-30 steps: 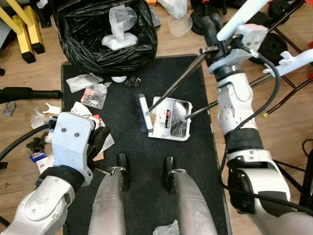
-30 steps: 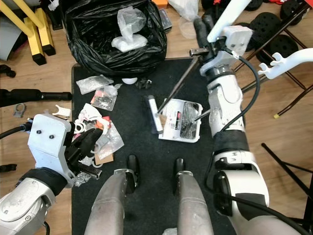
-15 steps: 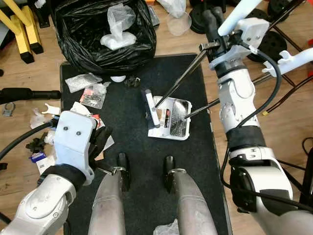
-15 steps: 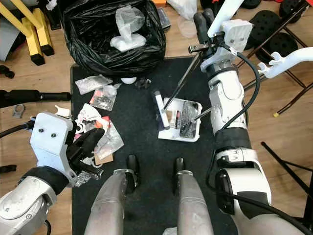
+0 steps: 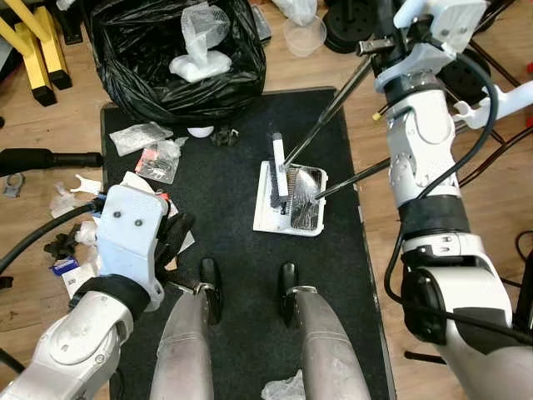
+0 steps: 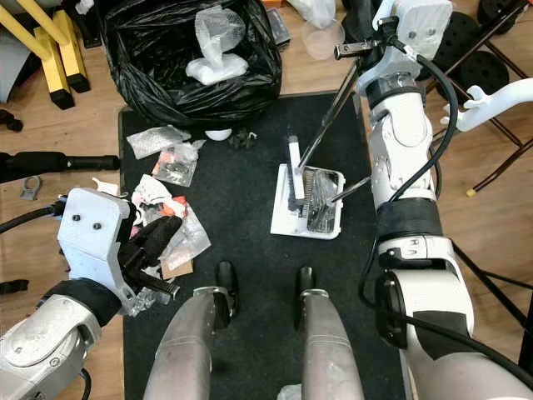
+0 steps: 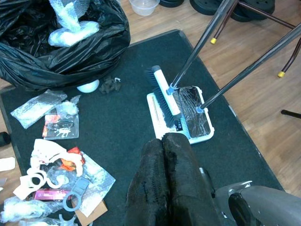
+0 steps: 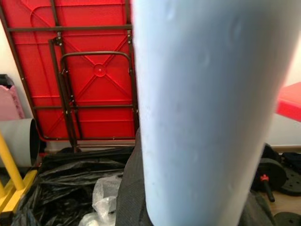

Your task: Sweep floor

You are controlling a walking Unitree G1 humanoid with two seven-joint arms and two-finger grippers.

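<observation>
My right gripper [image 5: 385, 25] is raised at the far right of the mat, shut on the broom's pale blue handle [image 8: 197, 108]. The thin dark shaft slants down to the white-and-black brush head [image 5: 279, 163], which rests on the left part of the white dustpan [image 5: 262, 218]. Dark shiny litter [image 5: 305, 198] lies in the pan. Plastic wrappers and paper scraps [image 5: 158, 158] are strewn over the mat's left side. Near them, my left gripper [image 7: 162, 141] hangs low by my left leg, shut with nothing in it.
A black mat [image 5: 225, 208] covers the wooden floor. An open black rubbish bag [image 5: 179, 67] with plastic inside stands at its far edge. Yellow stands [image 5: 42, 50], a clear cup [image 5: 304, 35], black weights and chair legs crowd the far side. More scraps [image 5: 67, 242] lie left of the mat.
The brush head has swept to the right, from the mat beside the dustpan onto the pan. My right arm has lifted up and away with the handle. The left arm has barely moved.
</observation>
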